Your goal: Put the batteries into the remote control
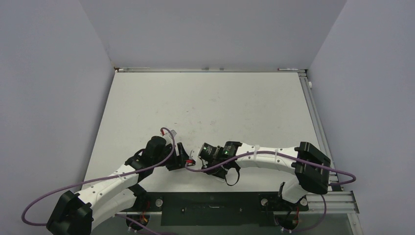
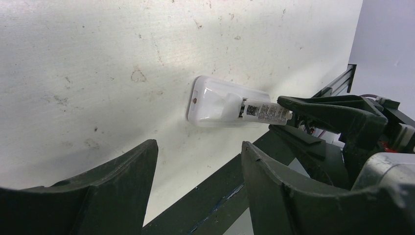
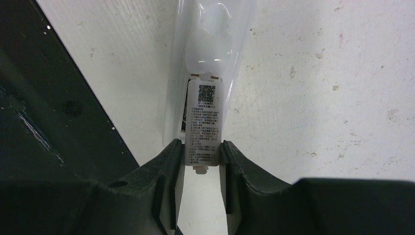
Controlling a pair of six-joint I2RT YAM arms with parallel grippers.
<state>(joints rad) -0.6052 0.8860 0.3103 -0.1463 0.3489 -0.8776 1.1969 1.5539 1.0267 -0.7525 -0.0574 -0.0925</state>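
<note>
The white remote control (image 2: 210,100) lies back-up on the table near its front edge; it also shows in the right wrist view (image 3: 215,44). My right gripper (image 3: 201,147) is shut on a flat white battery cover (image 3: 204,122) with a printed code label, which rests over the remote's battery bay at the near end. In the left wrist view the cover (image 2: 264,111) sticks out of the remote between the right fingers (image 2: 313,105). My left gripper (image 2: 198,147) is open and empty, just short of the remote. No batteries are in view.
A dark metal base plate (image 1: 210,205) runs along the table's near edge, close beside the remote (image 3: 39,98). Grey walls enclose the table on three sides. Purple cables (image 1: 161,159) loop around both arms.
</note>
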